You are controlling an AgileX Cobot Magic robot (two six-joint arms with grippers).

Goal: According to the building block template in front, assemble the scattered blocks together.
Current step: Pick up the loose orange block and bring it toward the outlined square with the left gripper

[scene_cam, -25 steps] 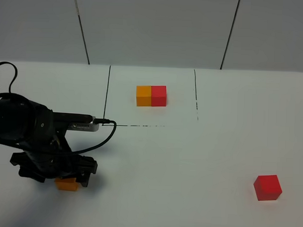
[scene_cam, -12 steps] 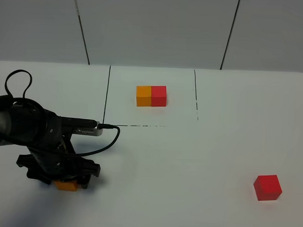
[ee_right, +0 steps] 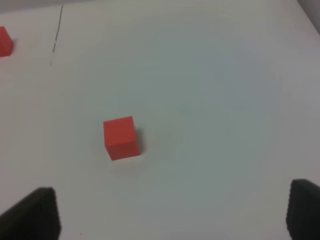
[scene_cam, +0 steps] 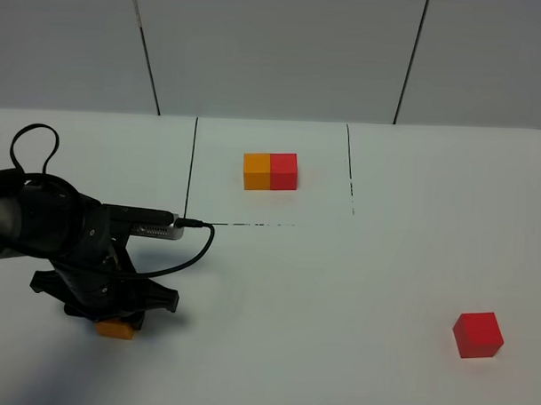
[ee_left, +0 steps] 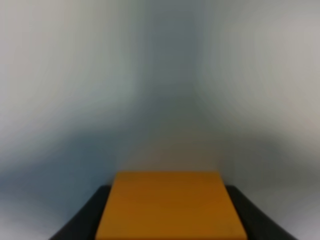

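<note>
We hold the small plain orange cube [ee_left: 170,206] in our left gripper [scene_cam: 113,319] near the white table's [scene_cam: 339,285] front-left corner; our right gripper [ee_right: 169,214] gapes wide, the plain red cube [ee_right: 121,137] lying free near the front-right corner.

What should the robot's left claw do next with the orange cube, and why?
Probably lift the orange cube a little. The left claw looks shut on it, so the grab seems done, and the red and orange pair it could join lies farther back on the table.
</note>
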